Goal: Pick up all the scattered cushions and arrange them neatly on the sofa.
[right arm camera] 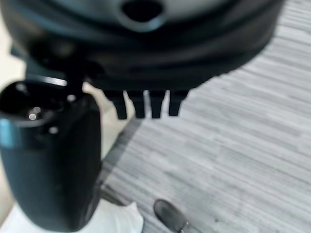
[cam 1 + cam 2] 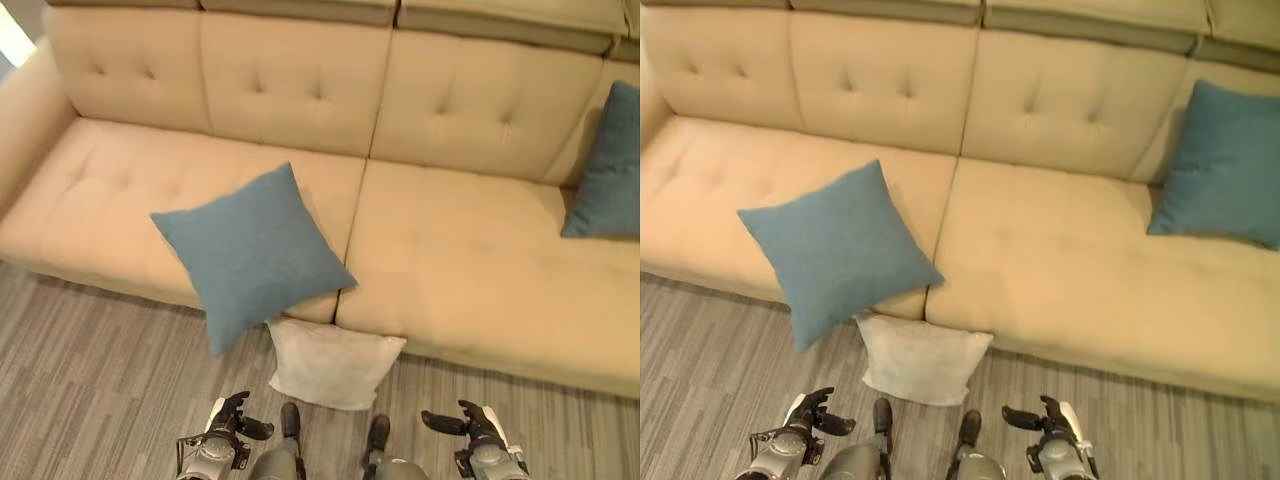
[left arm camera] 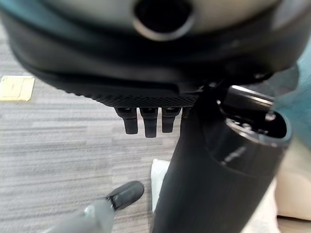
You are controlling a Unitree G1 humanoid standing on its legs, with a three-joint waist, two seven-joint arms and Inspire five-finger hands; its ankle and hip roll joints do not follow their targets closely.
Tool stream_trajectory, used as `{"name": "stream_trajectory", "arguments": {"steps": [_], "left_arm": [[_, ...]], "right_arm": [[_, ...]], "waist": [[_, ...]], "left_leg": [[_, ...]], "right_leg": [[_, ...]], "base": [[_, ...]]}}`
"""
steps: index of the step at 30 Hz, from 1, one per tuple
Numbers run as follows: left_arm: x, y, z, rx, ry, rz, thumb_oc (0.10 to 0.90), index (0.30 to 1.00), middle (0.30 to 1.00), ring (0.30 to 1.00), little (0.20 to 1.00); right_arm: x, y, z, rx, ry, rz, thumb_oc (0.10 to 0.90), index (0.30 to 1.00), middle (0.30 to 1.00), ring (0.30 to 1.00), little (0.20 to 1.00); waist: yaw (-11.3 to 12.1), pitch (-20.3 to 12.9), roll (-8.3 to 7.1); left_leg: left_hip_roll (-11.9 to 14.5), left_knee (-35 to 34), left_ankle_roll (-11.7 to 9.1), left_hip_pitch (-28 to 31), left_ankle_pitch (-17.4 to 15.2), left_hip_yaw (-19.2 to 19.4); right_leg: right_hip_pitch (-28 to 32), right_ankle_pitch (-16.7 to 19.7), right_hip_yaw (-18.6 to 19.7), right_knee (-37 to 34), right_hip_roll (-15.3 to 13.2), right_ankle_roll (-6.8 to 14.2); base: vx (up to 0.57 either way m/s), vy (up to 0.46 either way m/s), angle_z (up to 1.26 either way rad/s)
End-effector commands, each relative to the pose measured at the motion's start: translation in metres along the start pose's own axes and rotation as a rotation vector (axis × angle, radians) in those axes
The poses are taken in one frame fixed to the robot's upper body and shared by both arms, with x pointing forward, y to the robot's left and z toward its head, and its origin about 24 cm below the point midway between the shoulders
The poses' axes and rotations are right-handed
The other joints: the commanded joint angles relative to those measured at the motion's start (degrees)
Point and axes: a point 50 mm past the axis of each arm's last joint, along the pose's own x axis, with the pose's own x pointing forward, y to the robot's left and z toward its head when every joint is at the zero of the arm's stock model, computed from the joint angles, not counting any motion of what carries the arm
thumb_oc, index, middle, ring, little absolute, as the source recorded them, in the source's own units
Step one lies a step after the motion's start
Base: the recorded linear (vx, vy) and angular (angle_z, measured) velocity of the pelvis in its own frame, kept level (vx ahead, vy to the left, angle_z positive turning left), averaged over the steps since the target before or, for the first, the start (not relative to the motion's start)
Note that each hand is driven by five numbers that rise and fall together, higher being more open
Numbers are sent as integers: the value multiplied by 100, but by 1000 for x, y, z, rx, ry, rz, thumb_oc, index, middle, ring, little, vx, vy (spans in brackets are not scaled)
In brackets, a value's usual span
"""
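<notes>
Standing before a beige sofa (image 2: 460,270) with both hands low and empty. Left hand (image 2: 232,415) and right hand (image 2: 470,420) held out near the bottom of the head views, well apart from every cushion, fingers relaxed and straight, gripping nothing; confirmed in the wrist views, where the left fingers (image 3: 148,124) and right fingers (image 1: 146,107) hang loose over grey floor (image 2: 90,380).

Three cushions to deal with. Lying tilted on the left seat, a blue cushion (image 2: 250,250), one corner hanging over the front edge of the seat and so not neatly placed. Resting on the floor just below it, a white cushion (image 2: 330,362), leaning against the sofa's front, partly tucked under the blue one's overhanging corner; probably touching it, though hard to say from this angle. Propped upright in the far right corner against the backrest, a second blue cushion (image 2: 1225,165), seemingly already where it belongs.

Judging from this, very early in the task: nothing lifted yet. Most sensible next target likely the white cushion, being the only one off the sofa and closest to both hands. Calling for a reach down and forward, perhaps two-handed given its soft bulk. Worth minding: pulling it out could drag the overhanging blue cushion off the seat.
</notes>
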Motion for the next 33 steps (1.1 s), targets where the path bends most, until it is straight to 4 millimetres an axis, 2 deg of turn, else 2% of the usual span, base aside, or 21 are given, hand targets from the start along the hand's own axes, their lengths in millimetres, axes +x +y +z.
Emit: {"name": "stream_trajectory", "arguments": {"steps": [1, 2, 4, 5, 6, 7, 9, 10, 11, 12, 15, 16, 18, 20, 24, 25, 27, 30, 31, 32, 33], "left_arm": [[6, 29, 29, -113, -103, 143, 800, 900, 900, 900, 900], [7, 32, 36, -130, -127, 159, 800, 900, 900, 900, 900], [7, 41, 56, -179, -200, 202, 800, 900, 900, 900, 900], [7, 44, 67, -205, -238, 220, 800, 900, 900, 900, 900], [6, 48, 89, -245, -312, 241, 800, 900, 900, 900, 900], [6, 48, 89, -245, -312, 241, 800, 900, 900, 900, 900], [3, 50, 111, -281, -389, 251, 800, 900, 900, 900, 900], [-1, 55, 135, -312, -468, 260, 800, 900, 900, 900, 900], [-1, 55, 136, -312, -468, 261, 800, 900, 900, 900, 900], [-5, 61, 156, -320, -527, 274, 800, 900, 900, 900, 900], [-8, 64, 171, -326, -570, 279, 800, 900, 900, 900, 900], [-17, 71, 199, -346, -664, 290, 800, 900, 900, 900, 900], [-21, 73, 207, -354, -695, 295, 800, 900, 900, 900, 900], [-30, 78, 227, -367, -766, 309, 800, 900, 900, 900, 900], [-36, 79, 238, -376, -808, 315, 800, 900, 900, 900, 900], [-44, 77, 255, -379, -860, 304, 800, 900, 900, 900, 900], [-46, 77, 261, -377, -879, 300, 800, 900, 900, 900, 900], [-60, 73, 289, -369, -957, 271, 800, 900, 900, 900, 900], [-60, 74, 289, -370, -958, 271, 800, 900, 900, 900, 900], [-69, 69, 306, -345, -1010, 245, 800, 900, 900, 900, 900], [-70, 69, 307, -346, -1011, 245, 800, 900, 900, 900, 900]], "right_arm": [[3, -12, 28, 58, -113, -77, 800, 900, 900, 900, 900], [3, -12, 36, 73, -134, -82, 800, 900, 900, 900, 900], [3, -12, 57, 120, -198, -96, 800, 900, 900, 900, 900], [2, -13, 70, 142, -239, -103, 800, 900, 900, 900, 900], [0, -15, 95, 183, -313, -121, 800, 900, 900, 900, 900], [0, -15, 95, 183, -313, -121, 800, 900, 900, 900, 900], [-5, -18, 123, 235, -401, -139, 800, 900, 900, 900, 900], [-11, -24, 151, 283, -485, -163, 800, 900, 900, 900, 900], [-11, -24, 151, 283, -486, -163, 800, 900, 900, 900, 900], [-16, -33, 177, 327, -557, -187, 800, 900, 900, 900, 900], [-20, -40, 192, 349, -602, -206, 800, 900, 900, 900, 900], [-32, -53, 223, 407, -698, -233, 800, 900, 900, 900, 900], [-37, -56, 232, 425, -732, -240, 800, 900, 900, 900, 900], [-47, -61, 253, 481, -800, -242, 800, 900, 900, 900, 900], [-56, -63, 266, 510, -852, -232, 800, 900, 900, 900, 900], [-68, -60, 285, 551, -916, -194, 800, 900, 900, 900, 900], [-73, -60, 292, 562, -943, -179, 800, 900, 900, 900, 900], [-95, -51, 320, 626, -1037, -56, 800, 900, 900, 900, 900], [-95, -52, 320, 627, -1038, -55, 800, 900, 900, 900, 900], [-107, -42, 334, 620, -1085, 38, 800, 900, 900, 900, 900], [-107, -42, 335, 621, -1086, 39, 800, 900, 900, 900, 900]], "waist": [[-66, 185, -171], [-82, 237, -183], [-117, 345, -184], [-124, 362, -178], [-152, 465, -163], [-151, 437, -165], [-174, 515, -143], [-197, 617, -109], [-197, 594, -110], [-233, 666, -81], [-249, 659, -63], [-269, 743, -18], [-280, 714, -25], [-304, 713, -21], [-307, 676, -29], [-291, 683, -32], [-281, 675, -32], [-247, 668, -51], [-248, 666, -51], [-223, 660, -69], [-224, 662, -69]], "left_leg": [[-239, 761, 8, -804, -665, -293], [-247, 865, -38, -905, -804, -318], [-237, 1121, -41, -1363, -833, -287], [-216, 1256, -39, -1628, -845, -269], [-168, 1468, -23, -2114, -856, -232], [-168, 1490, -22, -2160, -864, -229], [-135, 1708, -4, -2627, -883, -221], [-83, 2038, 27, -3171, -936, -217], [-82, 2066, 28, -3216, -946, -215], [-72, 2348, 53, -3683, -998, -224], [-52, 2589, 78, -4034, -1068, -229], [-17, 3009, 108, -4676, -1149, -267], [-6, 3225, 115, -4956, -1214, -276], [-6, 3610, 144, -5509, -1301, -316], [-27, 3876, 166, -5874, -1359, -317], [-66, 4145, 184, -6259, -1384, -328], [-80, 4218, 186, -6359, -1391, -330], [-109, 4445, 199, -6715, -1391, -345], [-109, 4452, 199, -6729, -1392, -345], [-133, 4491, 200, -6861, -1357, -376], [-134, 4494, 200, -6871, -1355, -377]], "right_leg": [[-703, -973, 430, 1060, -74, -50], [-858, -1094, 464, 1200, -95, -27], [-1337, -1077, 526, 1418, -143, -31], [-1651, -1068, 543, 1586, -180, -31], [-2192, -1067, 602, 1856, -237, -31], [-2239, -1074, 608, 1880, -240, -31], [-2696, -1092, 676, 2079, -278, -26], [-3285, -1128, 755, 2445, -331, -35], [-3331, -1136, 761, 2470, -333, -36], [-3829, -1211, 849, 2825, -331, -71], [-4202, -1292, 890, 3105, -355, -92], [-4876, -1426, 977, 3601, -381, -145], [-5148, -1484, 1033, 3798, -402, -160], [-5707, -1573, 1086, 4201, -408, -182], [-6105, -1642, 1127, 4508, -420, -194], [-6486, -1695, 1158, 4820, -432, -222], [-6602, -1711, 1175, 4889, -440, -235], [-6937, -1699, 1208, 5092, -471, -240], [-6951, -1701, 1211, 5100, -472, -239], [-7068, -1671, 1233, 5145, -476, -229], [-7078, -1671, 1233, 5148, -478, -229]], "base": [[-14, -39, -13], [-29, -52, -11], [-79, -25, -4], [-157, -5, -3], [-110, 0, -3], [-109, 3, -1], [-100, 7, 2], [-94, -2, 1], [-110, -2, -1], [-34, -3, -1], [-24, 2, 1], [-7, -1, 7], [5, -8, 7], [3, 1, -2], [0, 4, -1], [0, 0, 0], [4, 6, 2], [13, 25, 4], [0, 0, 0], [0, 0, 0], [0, 0, 0]]}}
